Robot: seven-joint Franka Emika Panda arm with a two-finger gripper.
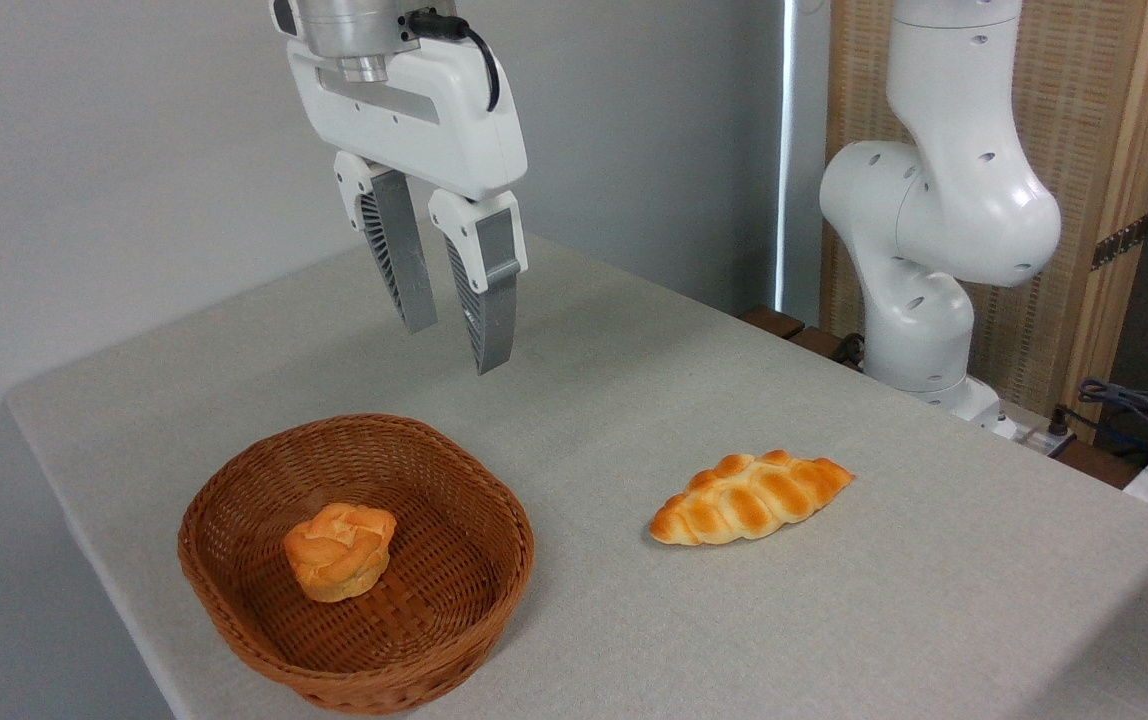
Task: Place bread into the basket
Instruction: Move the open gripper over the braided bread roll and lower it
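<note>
Camera: hand (454, 345) fully open, empty, hovering at basket's (234, 600) twelve o'clock; bread (750, 497) on counter (934, 600), three o'clock.

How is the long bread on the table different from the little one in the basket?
The braided loaf is long with pointed ends; the round bun is short and puffy. The loaf lies on the bare table; the bun sits inside the wicker basket. The loaf has neat browned ridges, the bun a lumpy top. Both are golden-orange.

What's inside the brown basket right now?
Inside the basket sits one small round puffy bun on the woven bottom. The braided bread lies outside on the table. The near wall hides a little of the floor just behind it.
</note>
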